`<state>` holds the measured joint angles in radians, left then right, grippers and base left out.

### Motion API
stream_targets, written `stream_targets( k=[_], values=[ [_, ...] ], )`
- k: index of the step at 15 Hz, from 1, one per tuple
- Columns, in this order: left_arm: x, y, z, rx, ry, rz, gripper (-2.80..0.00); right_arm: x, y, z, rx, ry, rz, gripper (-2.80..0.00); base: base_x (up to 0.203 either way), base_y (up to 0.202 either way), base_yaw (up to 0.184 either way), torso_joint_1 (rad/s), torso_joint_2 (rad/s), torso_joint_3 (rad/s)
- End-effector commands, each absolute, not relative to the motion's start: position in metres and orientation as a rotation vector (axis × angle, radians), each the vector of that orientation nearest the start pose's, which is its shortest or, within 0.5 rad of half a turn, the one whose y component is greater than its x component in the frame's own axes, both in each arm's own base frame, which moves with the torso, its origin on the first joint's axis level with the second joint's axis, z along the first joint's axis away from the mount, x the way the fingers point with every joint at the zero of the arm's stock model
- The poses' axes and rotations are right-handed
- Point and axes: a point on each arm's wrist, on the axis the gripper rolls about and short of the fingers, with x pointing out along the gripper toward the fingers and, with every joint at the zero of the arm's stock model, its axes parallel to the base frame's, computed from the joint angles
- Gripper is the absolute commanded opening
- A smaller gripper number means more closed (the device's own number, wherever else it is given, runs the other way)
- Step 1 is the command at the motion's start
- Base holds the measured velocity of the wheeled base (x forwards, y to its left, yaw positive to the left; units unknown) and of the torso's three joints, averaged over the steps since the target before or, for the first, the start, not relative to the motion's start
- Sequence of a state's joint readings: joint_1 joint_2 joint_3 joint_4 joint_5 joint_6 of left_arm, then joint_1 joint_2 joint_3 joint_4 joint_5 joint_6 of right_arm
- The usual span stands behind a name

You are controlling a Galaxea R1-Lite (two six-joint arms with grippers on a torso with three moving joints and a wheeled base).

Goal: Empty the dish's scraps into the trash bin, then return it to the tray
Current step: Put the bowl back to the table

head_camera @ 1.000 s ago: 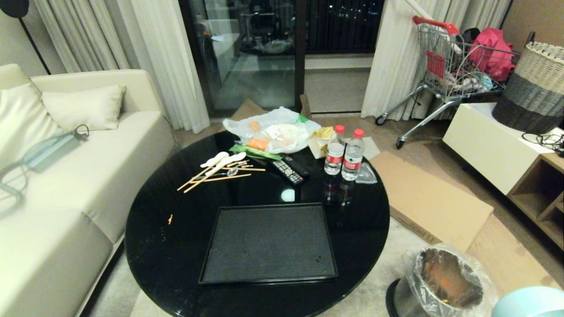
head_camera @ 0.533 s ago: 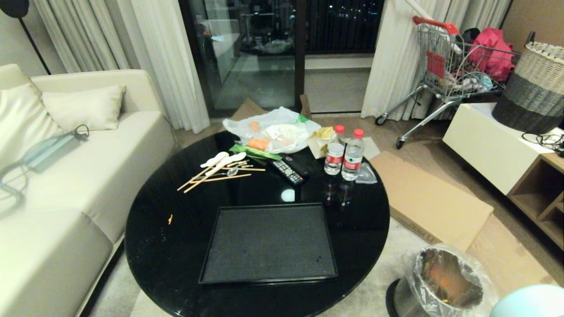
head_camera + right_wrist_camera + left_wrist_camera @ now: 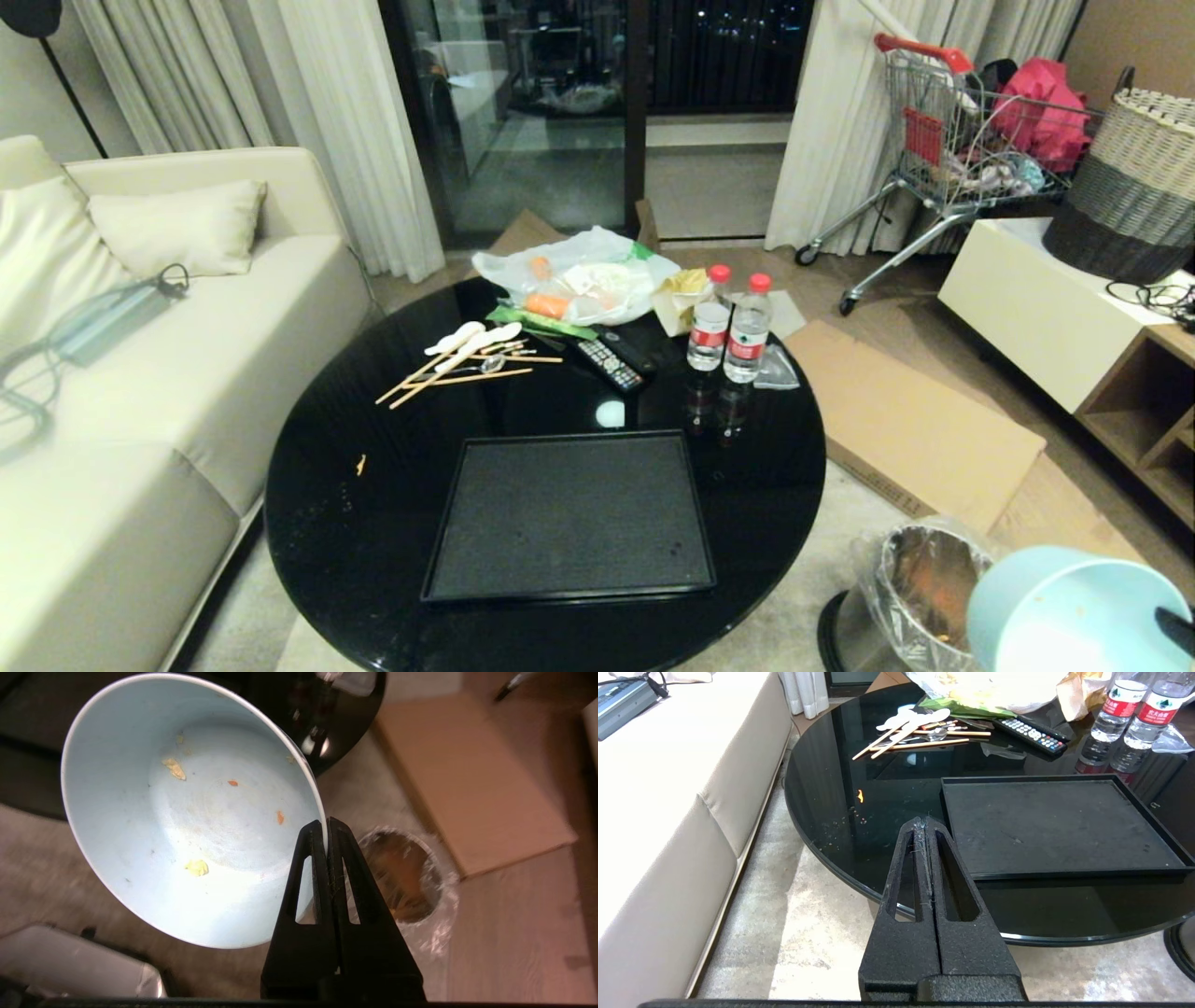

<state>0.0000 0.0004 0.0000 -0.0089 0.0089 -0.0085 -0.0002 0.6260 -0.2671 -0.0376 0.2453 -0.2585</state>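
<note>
Step in hand: dumping. R pincer is clamped on the dish rim, dish near the trash bin. Few scraps cling inside, seen best in R wrist view. Next: bring dish to the tray on desk. L pincer closed, empty, parked near the desk edge.

Home living room, cream sofa, round black coffee table, long curtains, remote control
</note>
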Motion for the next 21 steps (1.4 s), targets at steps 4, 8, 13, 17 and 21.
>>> stream_targets(
  k=[4,8,13,17,21],
  values=[
    [-0.023,0.000,0.076,-0.009,-0.009,0.009,-2.80,0.138,0.016,0.145,-0.189,0.637,0.416,-2.80,0.000,0.000,0.000,0.007,0.00,0.001],
    [-0.023,0.000,0.076,-0.009,-0.009,0.009,-2.80,0.221,0.041,0.133,-0.167,0.719,0.444,-2.80,0.000,0.000,0.000,0.000,0.00,0.000],
    [-0.023,0.000,0.076,-0.009,-0.009,0.009,-2.80,0.290,0.108,0.118,-0.024,0.774,0.317,-2.80,0.000,0.000,0.000,0.000,0.00,0.000],
    [-0.023,0.000,0.076,-0.009,-0.009,0.009,-2.80,0.303,0.145,0.099,0.015,0.843,0.280,-2.80,0.000,0.000,0.000,0.000,0.00,0.000],
    [-0.023,0.000,0.076,-0.009,-0.009,0.009,-2.80,0.320,0.191,0.087,0.096,0.891,0.222,-2.80,0.000,0.000,0.000,0.000,0.00,0.000]
  ],
)
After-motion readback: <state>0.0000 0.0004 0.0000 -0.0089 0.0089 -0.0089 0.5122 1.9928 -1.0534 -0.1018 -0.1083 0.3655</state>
